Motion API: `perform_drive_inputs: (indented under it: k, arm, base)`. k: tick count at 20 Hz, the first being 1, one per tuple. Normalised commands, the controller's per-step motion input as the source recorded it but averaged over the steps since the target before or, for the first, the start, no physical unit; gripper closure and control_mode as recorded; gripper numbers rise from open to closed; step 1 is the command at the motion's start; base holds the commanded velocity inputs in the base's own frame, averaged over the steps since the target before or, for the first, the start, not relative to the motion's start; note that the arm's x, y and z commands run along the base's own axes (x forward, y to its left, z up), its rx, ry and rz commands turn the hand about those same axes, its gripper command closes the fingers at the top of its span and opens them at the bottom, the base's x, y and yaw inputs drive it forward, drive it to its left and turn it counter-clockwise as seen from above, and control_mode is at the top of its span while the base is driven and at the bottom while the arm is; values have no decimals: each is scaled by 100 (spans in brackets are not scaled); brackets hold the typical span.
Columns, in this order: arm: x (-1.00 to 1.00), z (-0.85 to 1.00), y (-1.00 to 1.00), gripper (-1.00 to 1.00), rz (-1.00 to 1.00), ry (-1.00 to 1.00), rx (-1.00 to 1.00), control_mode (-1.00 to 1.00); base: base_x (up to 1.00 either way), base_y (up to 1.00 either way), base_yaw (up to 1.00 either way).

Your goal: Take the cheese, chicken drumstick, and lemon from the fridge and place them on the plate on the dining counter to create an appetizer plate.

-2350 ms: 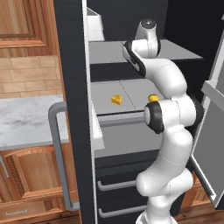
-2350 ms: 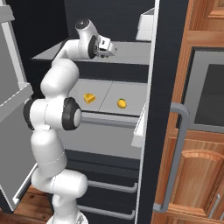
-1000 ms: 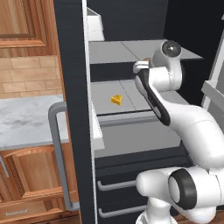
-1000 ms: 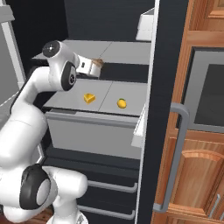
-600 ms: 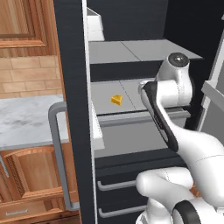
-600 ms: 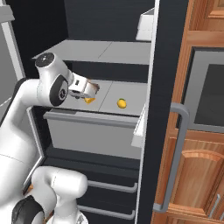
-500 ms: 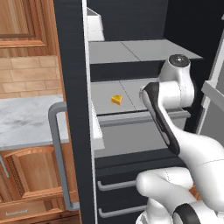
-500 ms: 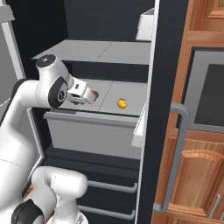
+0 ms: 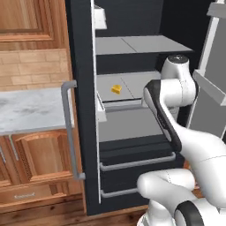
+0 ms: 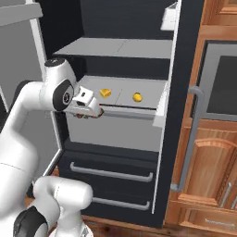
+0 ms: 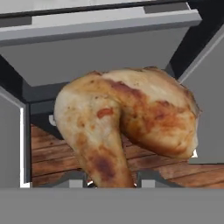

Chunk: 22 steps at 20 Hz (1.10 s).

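Claw (image 10: 89, 113) is clamped on the chicken drumstick (image 11: 127, 127): in the hand view the narrow end runs down between the two finger tips (image 11: 72, 178) and the meaty end bulges toward 2 o'clock. In the right base view only a brown sliver shows under the hand, so the grip is judged from the hand camera alone.

The hand sits just outside the fridge (image 10: 115, 152), in front of the shelf's front edge, at about 9 o'clock from the shelf.

Cheese (image 10: 105, 93) and lemon (image 10: 137, 97) sit on the same shelf, well apart from the hand, lemon at 3 o'clock of the cheese. The cheese is also visible from the left base view (image 9: 116, 89).

Progress, judging from this: drumstick picked, not delivered. Left: carry it to the plate on the dining counter, then two more fridge runs.
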Motion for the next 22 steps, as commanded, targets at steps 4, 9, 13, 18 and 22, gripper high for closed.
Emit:
perform_drive_inputs:
  k: [4,9,13,18,22]
  arm:
    - [0,0,0,100,0,0,0,100]
    - [0,0,0,100,0,0,0,100]
    - [0,0,0,100,0,0,0,100]
    - [0,0,0,100,0,0,0,100]
    - [0,0,0,100,0,0,0,100]
  base:
    - [-100,29,-44]
    - [-61,0,-84]
    - [-56,0,-86]
    - [-35,-5,-86]
    - [18,-18,-76]
